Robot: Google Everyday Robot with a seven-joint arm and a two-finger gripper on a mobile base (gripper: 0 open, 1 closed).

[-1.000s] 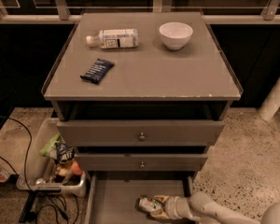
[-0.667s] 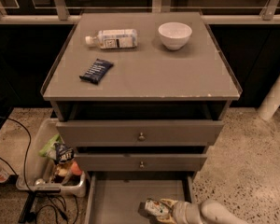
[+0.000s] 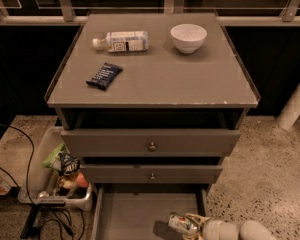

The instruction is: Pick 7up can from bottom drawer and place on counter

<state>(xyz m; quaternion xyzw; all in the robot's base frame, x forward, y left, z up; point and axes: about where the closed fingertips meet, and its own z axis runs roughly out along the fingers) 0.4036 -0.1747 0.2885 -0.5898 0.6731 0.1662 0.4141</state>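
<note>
The 7up can [image 3: 179, 223] is held tilted above the front right of the open bottom drawer [image 3: 132, 214], with a dark shadow on the drawer floor to its left. My gripper [image 3: 189, 226] reaches in from the lower right on a white arm. Its pale fingers [image 3: 196, 217] close around the can. The counter [image 3: 165, 81] is the grey cabinet top above, with a chipped front edge.
On the counter lie a clear plastic bottle [image 3: 122, 41], a white bowl [image 3: 188, 37] and a dark blue packet [image 3: 104, 76]. Two shut knobbed drawers [image 3: 151, 146] sit above the open one. A white bin of snacks [image 3: 57, 181] and cables stand on the floor at the left. A white post [image 3: 295, 106] is at the right.
The can and my gripper have shifted up, to the right and slightly toward the drawer's front. The rest has not moved.
</note>
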